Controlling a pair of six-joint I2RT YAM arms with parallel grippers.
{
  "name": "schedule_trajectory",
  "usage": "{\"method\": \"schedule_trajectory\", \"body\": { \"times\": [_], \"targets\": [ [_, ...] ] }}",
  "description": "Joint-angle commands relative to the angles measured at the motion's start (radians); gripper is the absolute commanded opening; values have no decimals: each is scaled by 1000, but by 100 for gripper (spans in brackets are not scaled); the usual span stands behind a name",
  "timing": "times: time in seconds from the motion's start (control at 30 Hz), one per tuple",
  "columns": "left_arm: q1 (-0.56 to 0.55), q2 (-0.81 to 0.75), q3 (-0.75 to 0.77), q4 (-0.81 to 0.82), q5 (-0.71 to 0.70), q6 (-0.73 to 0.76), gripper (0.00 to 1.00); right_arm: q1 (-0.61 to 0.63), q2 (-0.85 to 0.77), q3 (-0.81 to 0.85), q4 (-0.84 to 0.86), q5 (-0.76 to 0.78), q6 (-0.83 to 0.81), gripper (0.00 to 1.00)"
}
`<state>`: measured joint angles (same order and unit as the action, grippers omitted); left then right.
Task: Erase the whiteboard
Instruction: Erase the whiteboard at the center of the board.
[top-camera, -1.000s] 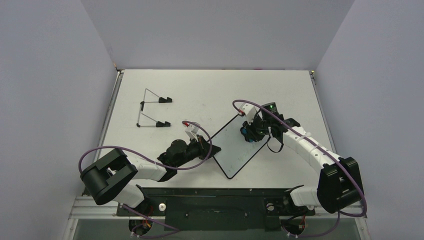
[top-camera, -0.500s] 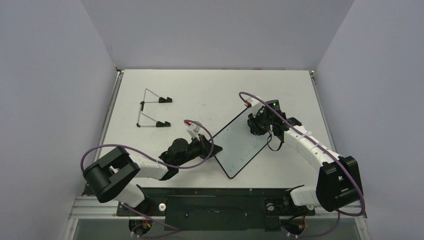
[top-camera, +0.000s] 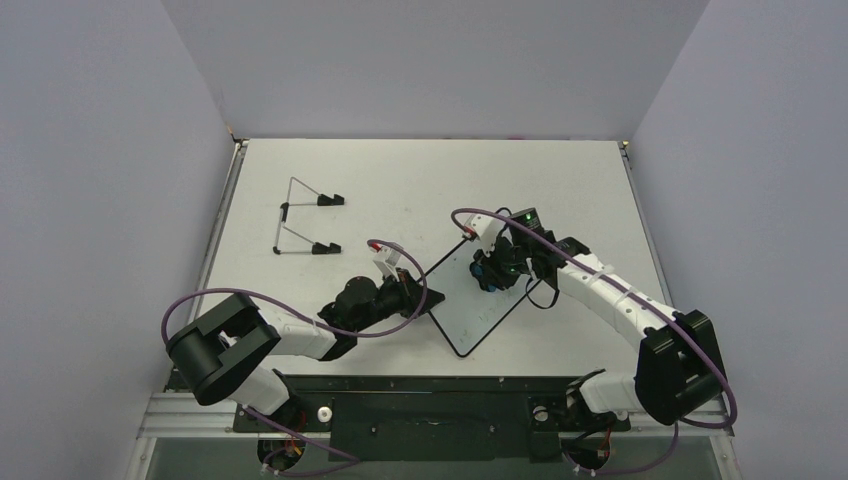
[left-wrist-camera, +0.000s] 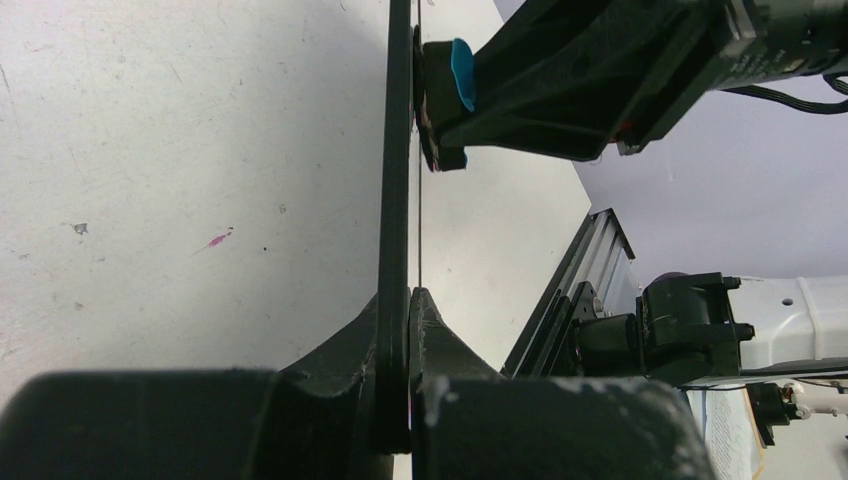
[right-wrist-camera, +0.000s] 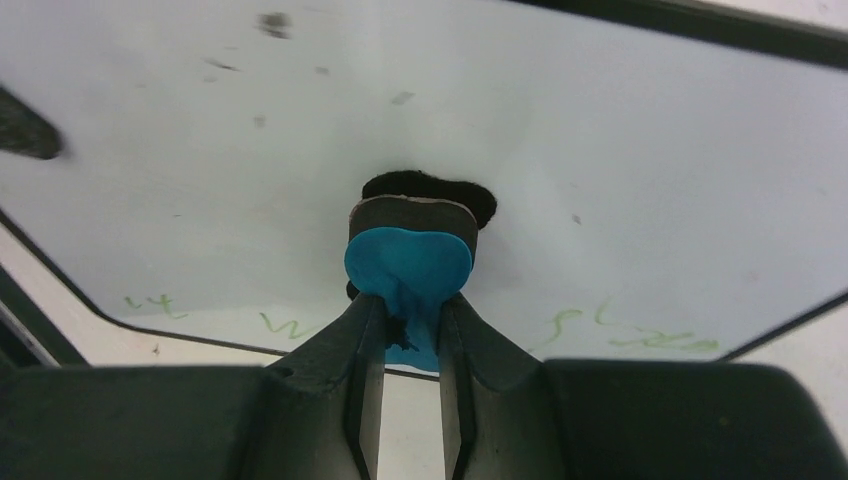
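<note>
The whiteboard (top-camera: 462, 308) lies turned like a diamond at the table's middle, white face with a black rim. My left gripper (top-camera: 416, 299) is shut on its left edge; the left wrist view shows the board (left-wrist-camera: 398, 150) edge-on between the fingers (left-wrist-camera: 408, 297). My right gripper (top-camera: 490, 268) is shut on the blue-and-black eraser (right-wrist-camera: 410, 255) and presses its dark pad against the board's face (right-wrist-camera: 620, 140). Faint green handwriting (right-wrist-camera: 625, 337) remains along the board's edge nearest the right wrist camera. From the left wrist the eraser (left-wrist-camera: 447, 95) touches the board's upper part.
A thin wire stand with black feet (top-camera: 304, 224) lies at the table's far left. The black mounting rail (top-camera: 430, 398) runs along the near edge between the arm bases. Grey walls close in the table on three sides.
My right gripper swept the eraser up toward the board's far-right corner, then back down and left across the face. The left gripper kept its grip on the board's edge.
</note>
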<state>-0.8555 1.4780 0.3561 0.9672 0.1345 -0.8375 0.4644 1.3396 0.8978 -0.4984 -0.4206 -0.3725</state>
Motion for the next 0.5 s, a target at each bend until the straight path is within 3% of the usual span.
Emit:
{"method": "schedule_trajectory", "body": {
  "times": [0.0,0.17,0.47],
  "targets": [
    [-14,-29,23,132,34,6,0,-92,21,15,90,107,101,0],
    [-13,-22,22,142,36,1,0,-126,31,-17,138,195,161,0],
    [-13,-20,15,154,33,-3,0,-5,78,46,-91,-69,-49,0]
  ]
}}
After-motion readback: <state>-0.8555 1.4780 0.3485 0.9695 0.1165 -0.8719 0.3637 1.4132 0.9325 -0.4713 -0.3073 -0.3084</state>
